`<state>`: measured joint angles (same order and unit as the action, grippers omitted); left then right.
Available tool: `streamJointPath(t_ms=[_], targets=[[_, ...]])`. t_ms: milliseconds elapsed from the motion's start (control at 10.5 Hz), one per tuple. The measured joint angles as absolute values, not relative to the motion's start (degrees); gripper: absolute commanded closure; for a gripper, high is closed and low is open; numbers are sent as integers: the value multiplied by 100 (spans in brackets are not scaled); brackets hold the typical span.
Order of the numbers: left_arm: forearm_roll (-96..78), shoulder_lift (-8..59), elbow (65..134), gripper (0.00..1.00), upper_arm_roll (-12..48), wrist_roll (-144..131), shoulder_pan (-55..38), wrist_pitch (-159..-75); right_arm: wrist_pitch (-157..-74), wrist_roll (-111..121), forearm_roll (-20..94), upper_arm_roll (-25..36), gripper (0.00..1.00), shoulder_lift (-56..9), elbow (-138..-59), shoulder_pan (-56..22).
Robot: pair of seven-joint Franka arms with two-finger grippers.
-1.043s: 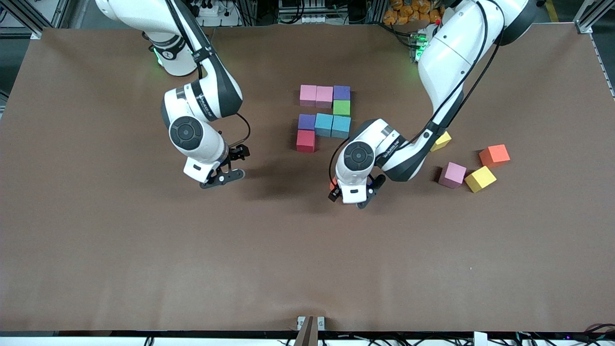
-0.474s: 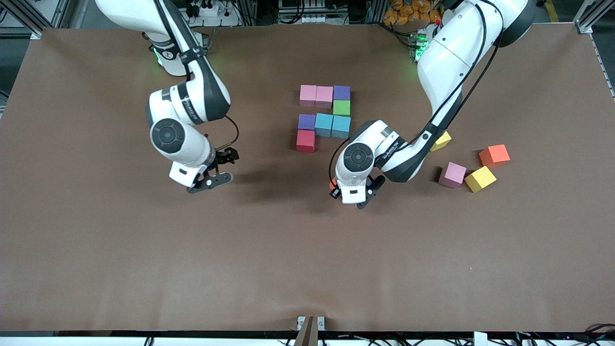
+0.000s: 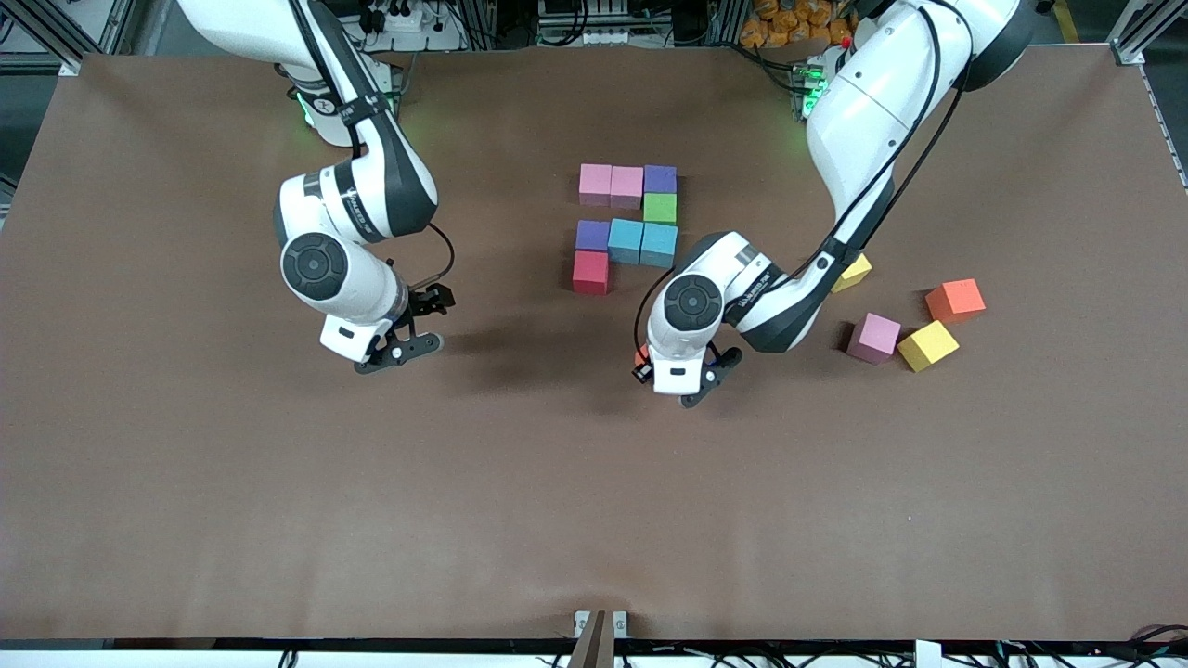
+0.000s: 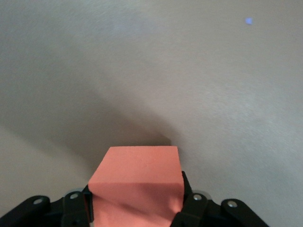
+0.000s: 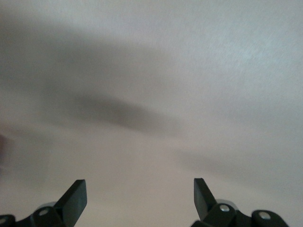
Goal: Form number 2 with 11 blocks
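Note:
My left gripper is shut on a red block, low over the table, nearer the front camera than the partial number 2. Only a sliver of that red block shows under the wrist in the front view. The number 2 has two pink blocks and a purple block in a row, a green block, then a purple block and two blue blocks, and a red block. My right gripper hangs open with nothing in it over bare table toward the right arm's end.
Loose blocks lie toward the left arm's end: a pink block, an orange block, a yellow cube and a second yellow cube partly under the left arm. The brown table is bare nearer the front camera.
My left gripper has shut on the red block and shifted slightly toward the number 2. The right arm has drawn back toward its own end of the table, still open.

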<state>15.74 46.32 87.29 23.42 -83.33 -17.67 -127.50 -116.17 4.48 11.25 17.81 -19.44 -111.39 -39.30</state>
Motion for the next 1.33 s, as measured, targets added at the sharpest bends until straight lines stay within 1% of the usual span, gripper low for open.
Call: streamJointPath(t_ms=[285,474,569,854,1043,1328], targets=[[1574,4630,8499,75,2345,-7496,-1935,-12767,-11337,1002,1123,1793,0,-1942,-11443,-3916],[1574,4629,8377,77,2345,-6853,-2087,-12767,-11455,1228,1118,1800,0,-1935,-11791,-3902],[1574,4629,8354,80,2345,-6578,-2164,-12772,-11587,1273,1107,1795,0,-1923,-11960,-3908],[1574,4631,8319,77,2340,-5824,-2347,-12786,-11654,1395,1016,1804,0,-1819,-12165,-3882],[1574,4632,8307,77,2333,-5707,-2476,-12787,-11670,1449,1010,1807,0,-1791,-12289,-3861],[1611,4635,8294,77,2072,-5674,-2903,-12787,-11694,1496,1009,1801,0,-1782,-12524,-3863]])
